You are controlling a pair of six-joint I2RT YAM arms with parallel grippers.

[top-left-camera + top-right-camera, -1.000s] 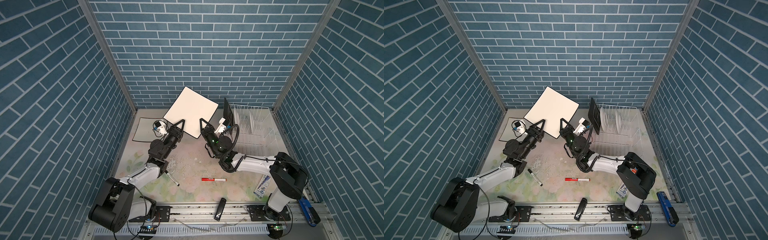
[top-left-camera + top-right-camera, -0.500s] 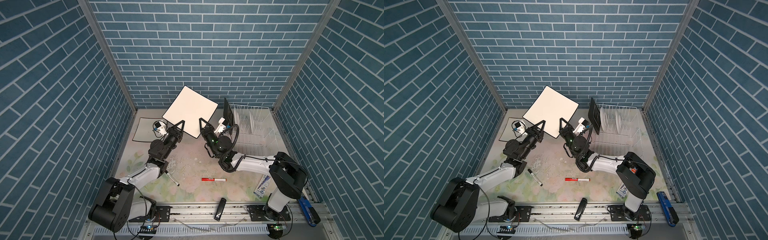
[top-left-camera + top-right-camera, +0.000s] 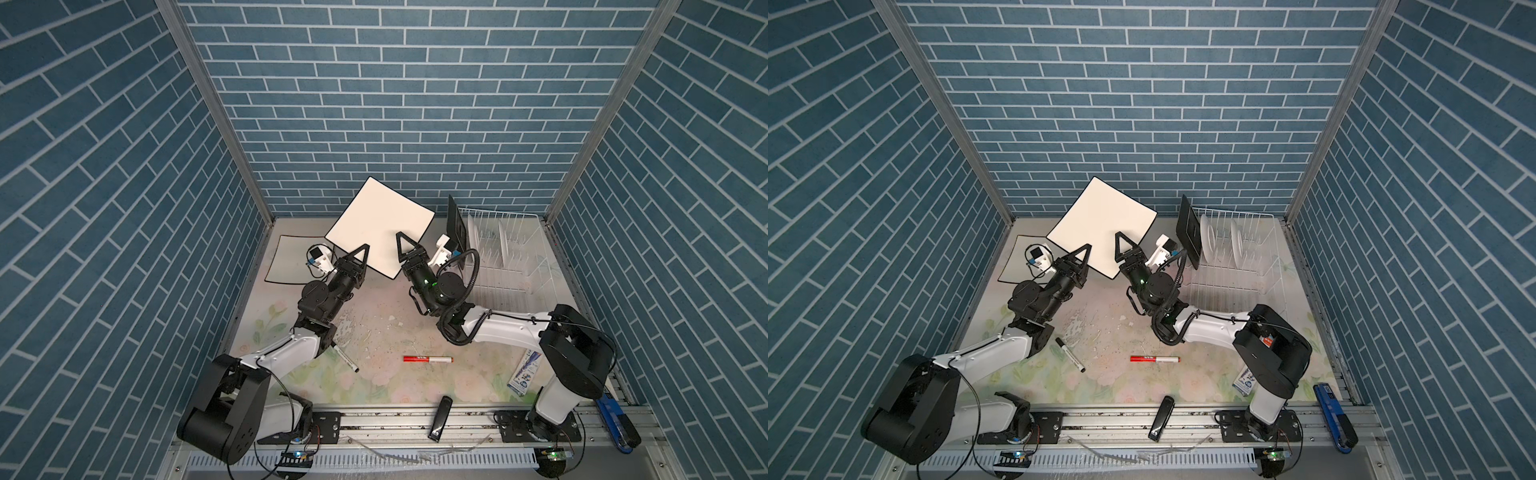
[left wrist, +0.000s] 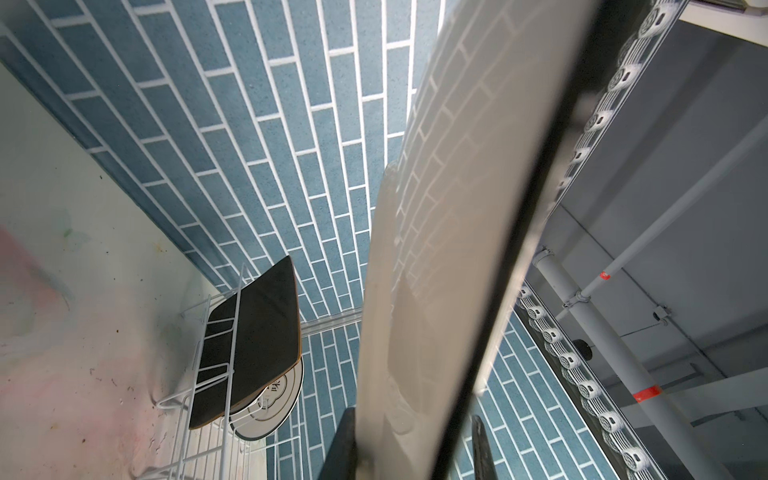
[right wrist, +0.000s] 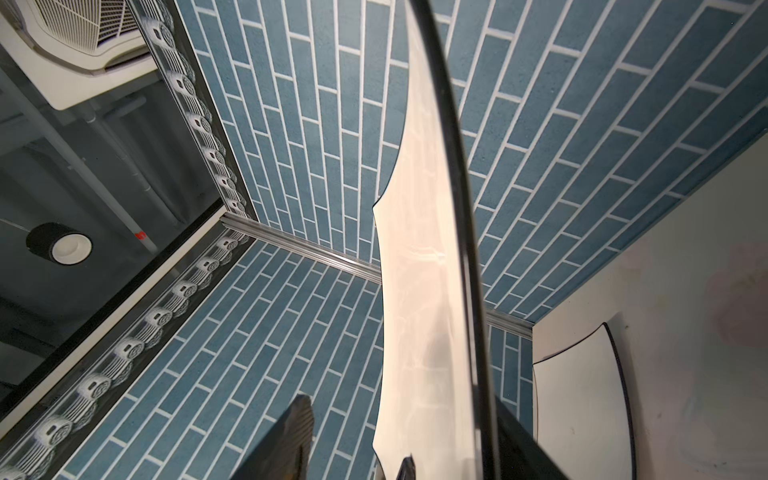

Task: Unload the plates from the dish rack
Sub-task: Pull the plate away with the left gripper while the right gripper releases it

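Left wrist view: the raised plate (image 4: 436, 249), white with a black rim, runs edge-on between the fingers of the left tool (image 4: 411, 444), which grasp it near one edge. In both top views it hangs tilted in the air, left of the rack (image 3: 511, 274). The right tool (image 3: 401, 241) is released: in the right wrist view one finger (image 5: 295, 440) stands clear of the plate. A black plate (image 3: 457, 226) stands at the rack's left end, with round plates (image 3: 473, 237) beside it. Farther left of the rack, a flat plate (image 3: 291, 257) lies on the worktop (image 3: 374, 324).

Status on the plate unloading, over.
Left gripper shut on white square plate. Right gripper open around it. Black plate in dish rack. Nothing blocking.
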